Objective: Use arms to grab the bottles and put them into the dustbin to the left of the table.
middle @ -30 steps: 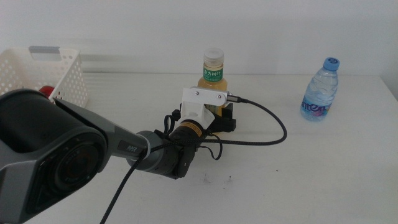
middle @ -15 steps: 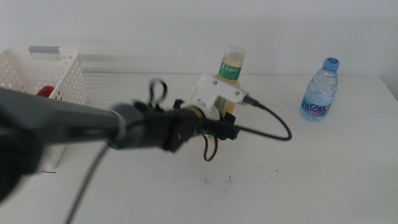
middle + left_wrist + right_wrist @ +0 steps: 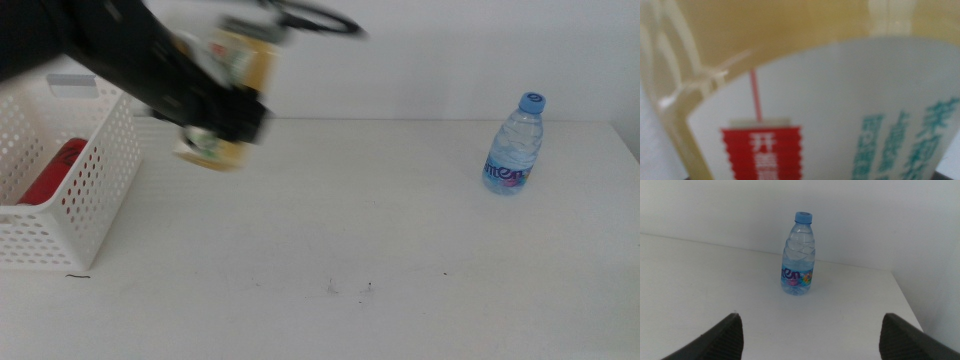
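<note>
My left gripper [image 3: 222, 112] is shut on the yellow tea bottle [image 3: 243, 62] and holds it tilted in the air, just right of the dustbin [image 3: 95, 185], a white perforated basket at the table's left. The arm is motion-blurred. In the left wrist view the tea bottle [image 3: 805, 100] and its label fill the picture. The red soda can [image 3: 58, 170] lies inside the dustbin. The clear water bottle [image 3: 515, 145] with a blue cap stands at the far right. In the right wrist view my right gripper [image 3: 811, 325] is open, facing the water bottle [image 3: 800, 255] from a distance.
The white table [image 3: 350, 220] has a few tiny dark specks near the front middle. A white wall runs behind it. The right arm is out of the middle view.
The left arm has lifted the tea bottle off the table's middle and swung it left and up toward the dustbin. The water bottle has not moved.
</note>
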Tool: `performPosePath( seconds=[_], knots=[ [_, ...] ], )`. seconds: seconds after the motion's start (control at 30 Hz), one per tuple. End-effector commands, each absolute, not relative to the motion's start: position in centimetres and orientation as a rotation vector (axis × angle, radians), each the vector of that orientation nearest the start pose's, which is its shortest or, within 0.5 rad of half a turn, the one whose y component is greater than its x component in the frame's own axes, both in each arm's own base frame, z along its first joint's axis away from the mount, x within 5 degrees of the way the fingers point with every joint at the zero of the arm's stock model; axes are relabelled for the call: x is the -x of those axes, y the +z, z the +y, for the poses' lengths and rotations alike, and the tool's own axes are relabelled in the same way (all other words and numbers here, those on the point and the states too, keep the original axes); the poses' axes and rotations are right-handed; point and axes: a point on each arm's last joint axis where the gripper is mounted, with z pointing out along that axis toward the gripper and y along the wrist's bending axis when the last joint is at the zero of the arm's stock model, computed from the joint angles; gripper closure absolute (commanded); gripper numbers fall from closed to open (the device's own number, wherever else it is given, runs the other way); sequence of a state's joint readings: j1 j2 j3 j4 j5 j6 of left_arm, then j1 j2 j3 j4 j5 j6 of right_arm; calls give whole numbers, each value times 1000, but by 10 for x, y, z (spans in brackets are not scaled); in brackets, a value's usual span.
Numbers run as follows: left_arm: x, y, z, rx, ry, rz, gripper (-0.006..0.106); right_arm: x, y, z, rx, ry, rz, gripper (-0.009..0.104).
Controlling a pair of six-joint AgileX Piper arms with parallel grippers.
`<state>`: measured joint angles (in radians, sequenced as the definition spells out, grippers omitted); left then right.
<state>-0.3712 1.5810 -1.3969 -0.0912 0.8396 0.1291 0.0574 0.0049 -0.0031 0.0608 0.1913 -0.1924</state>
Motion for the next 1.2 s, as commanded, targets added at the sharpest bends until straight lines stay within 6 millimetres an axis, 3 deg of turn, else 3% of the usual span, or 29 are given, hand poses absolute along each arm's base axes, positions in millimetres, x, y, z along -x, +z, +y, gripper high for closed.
performPosePath(
  seconds=[0.0, 0.17, 0.27, 0.5, 0.73, 1.17],
  knots=[
    [-334, 351, -104, -507, -201, 2488, 102, -56, 196, 4, 169, -64, 1661, 18],
    [-362, 372, -41, -337, -148, 2630, 102, -56, 196, 4, 169, -64, 1661, 18],
    [-376, 384, -8, -287, -143, 2573, 102, -56, 196, 4, 169, -64, 1661, 18],
    [-374, 366, 59, -169, 19, 2650, 102, -56, 196, 4, 169, -64, 1661, 18],
    [-376, 320, 80, -211, 30, 2792, 102, -56, 196, 4, 169, -64, 1661, 18],
    [-396, 248, 89, -313, 20, 2984, 102, -56, 196, 4, 169, -64, 1661, 18]
  ],
)
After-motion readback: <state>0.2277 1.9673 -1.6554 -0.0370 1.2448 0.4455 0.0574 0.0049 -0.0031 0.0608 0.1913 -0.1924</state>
